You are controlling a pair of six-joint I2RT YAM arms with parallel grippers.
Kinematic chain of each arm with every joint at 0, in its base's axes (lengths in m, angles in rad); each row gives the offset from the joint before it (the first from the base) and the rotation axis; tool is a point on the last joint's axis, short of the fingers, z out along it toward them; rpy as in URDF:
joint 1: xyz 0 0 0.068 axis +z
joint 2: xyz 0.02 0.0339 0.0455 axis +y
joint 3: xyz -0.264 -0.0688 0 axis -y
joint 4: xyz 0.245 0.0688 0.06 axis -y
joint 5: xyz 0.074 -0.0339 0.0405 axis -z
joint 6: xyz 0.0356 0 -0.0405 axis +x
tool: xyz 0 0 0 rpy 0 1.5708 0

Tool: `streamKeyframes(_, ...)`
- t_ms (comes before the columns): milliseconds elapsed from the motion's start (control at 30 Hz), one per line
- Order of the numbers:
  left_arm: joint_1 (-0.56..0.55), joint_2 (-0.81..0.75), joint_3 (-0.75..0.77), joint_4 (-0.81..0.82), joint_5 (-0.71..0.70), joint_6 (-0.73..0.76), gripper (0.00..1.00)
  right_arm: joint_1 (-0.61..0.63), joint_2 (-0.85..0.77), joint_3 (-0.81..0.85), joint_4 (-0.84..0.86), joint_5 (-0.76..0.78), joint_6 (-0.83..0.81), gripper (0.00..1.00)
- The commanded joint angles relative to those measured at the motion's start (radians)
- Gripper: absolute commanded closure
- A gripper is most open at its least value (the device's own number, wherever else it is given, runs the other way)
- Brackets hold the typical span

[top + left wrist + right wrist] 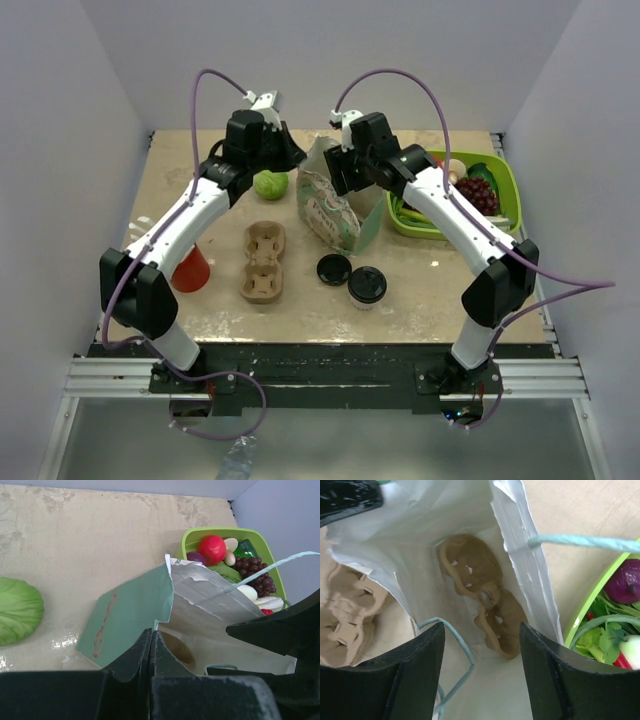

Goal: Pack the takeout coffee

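The takeout coffee (367, 286), a small white cup with a black lid, stands on the table in front of the bag; it is not in either wrist view. The green-and-white paper bag (332, 205) stands open mid-table. My left gripper (290, 156) is shut on the bag's rim (162, 600) at its left side (151, 632). My right gripper (337, 176) hovers open over the bag's mouth (481, 630). A brown cardboard cup carrier (485, 592) lies inside the bag.
A loose flat black lid (333, 269) lies left of the coffee. A second cardboard carrier (263, 260) and a red cup (190, 268) are at the left. A green cabbage (270, 184) sits behind. A green tray (510, 185) of produce is at the right.
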Motion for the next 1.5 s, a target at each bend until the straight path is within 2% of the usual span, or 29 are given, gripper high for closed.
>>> streamKeyframes(0,-0.003,-0.003,0.047,0.043,0.03,0.031,1.0,-0.022,0.022,0.025,-0.047,0.023,-0.03,0.37)
streamKeyframes(100,-0.003,0.006,0.052,0.047,0.032,0.031,1.0,-0.02,0.056,0.046,-0.063,-0.026,-0.061,0.4)
streamKeyframes(133,-0.003,0.009,0.053,0.046,0.033,0.033,1.0,-0.024,0.073,0.056,-0.089,-0.087,-0.073,0.41)
streamKeyframes(267,-0.003,0.02,0.056,0.046,0.029,0.034,1.0,-0.022,0.037,0.043,-0.054,-0.155,-0.076,0.4)
streamKeyframes(467,-0.003,0.001,0.03,0.062,-0.008,0.016,1.0,-0.024,-0.117,0.01,0.065,-0.115,-0.034,0.33)
streamKeyframes(600,-0.003,-0.02,0.003,0.082,-0.01,0.008,1.0,-0.024,-0.181,-0.042,0.131,-0.078,0.028,0.32)
streamKeyframes(733,-0.003,-0.02,-0.001,0.085,-0.017,0.004,1.0,-0.022,-0.191,-0.053,0.131,-0.13,0.04,0.35)
streamKeyframes(867,-0.003,-0.02,-0.008,0.089,-0.017,-0.001,1.0,-0.024,-0.154,-0.055,0.096,-0.141,0.052,0.4)
streamKeyframes(1033,-0.003,-0.029,-0.022,0.102,-0.005,-0.001,1.0,-0.024,-0.087,-0.062,0.059,-0.083,0.02,0.52)
streamKeyframes(1167,-0.003,-0.031,-0.022,0.107,0.004,0.008,1.0,-0.024,0.028,-0.047,-0.004,-0.11,-0.036,0.57)
streamKeyframes(1333,-0.003,-0.034,-0.019,0.109,-0.002,0.016,1.0,-0.024,0.091,-0.079,-0.033,-0.164,-0.076,0.59)
streamKeyframes(1467,-0.003,-0.028,-0.01,0.112,0.009,0.022,1.0,-0.022,0.136,-0.09,-0.056,-0.237,-0.174,0.58)
